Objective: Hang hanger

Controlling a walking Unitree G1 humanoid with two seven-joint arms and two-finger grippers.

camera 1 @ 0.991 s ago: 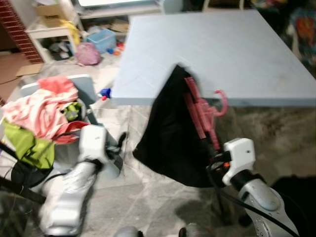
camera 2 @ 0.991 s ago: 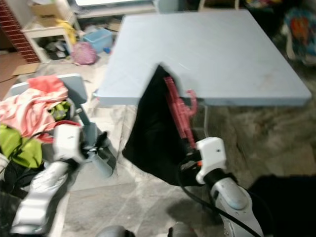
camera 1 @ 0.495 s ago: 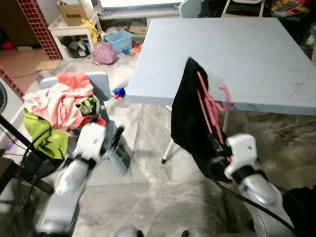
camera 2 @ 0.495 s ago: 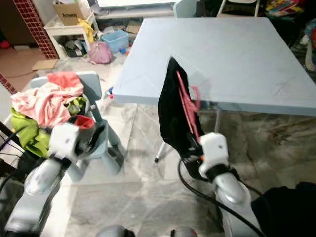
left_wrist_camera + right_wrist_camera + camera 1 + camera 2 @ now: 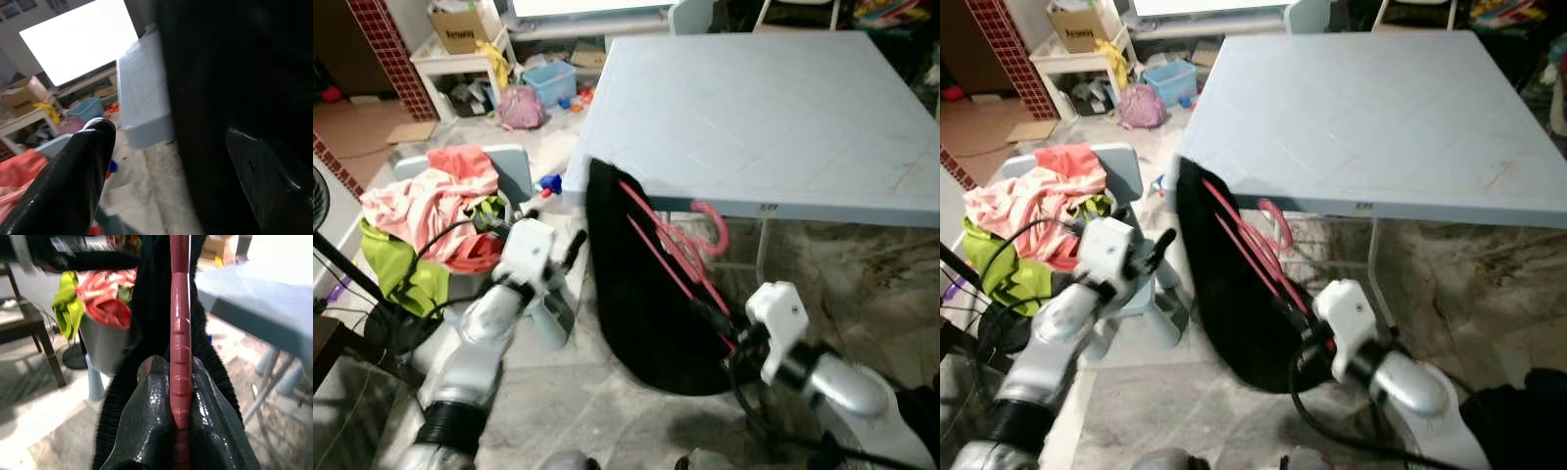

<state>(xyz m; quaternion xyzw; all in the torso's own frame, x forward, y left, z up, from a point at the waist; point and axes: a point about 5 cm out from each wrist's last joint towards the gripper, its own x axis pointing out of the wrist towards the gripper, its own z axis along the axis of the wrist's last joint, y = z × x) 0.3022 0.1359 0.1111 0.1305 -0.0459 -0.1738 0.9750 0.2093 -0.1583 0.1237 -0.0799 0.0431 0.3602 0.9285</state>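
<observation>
The right tool point(image 5: 722, 328) is clamped on the lower bar of a pink hanger point(image 5: 671, 247), its two black fingers point(image 5: 161, 396) pressed together on either side of the bar, as the right wrist view shows plainly. The hanger's long axis runs diagonally up and away from this tool toward the robot's left, so that its hook point(image 5: 712, 223) rises beside the near edge of the light blue counter point(image 5: 754, 108), just below the rim and not touching it as far as can be judged. A black garment point(image 5: 636, 284) drapes over the hanger and hangs down toward the floor on the side facing the left arm. The left tool point(image 5: 570, 250) stands with its fingers apart, one finger point(image 5: 73, 181) clear of the cloth and the other close against the dark fabric, gripping nothing; it lies just beside the garment's outer edge. The right arm is thus the one in possession, the left the nearer helper (a rail or hook to hang from is not visible in these views). To the robot's left a pale chair point(image 5: 504, 171) carries a heap of pink and green clothes point(image 5: 421, 215). The coming move likely depends on bringing the hook uppermost while the grip stays low on the bar.
</observation>
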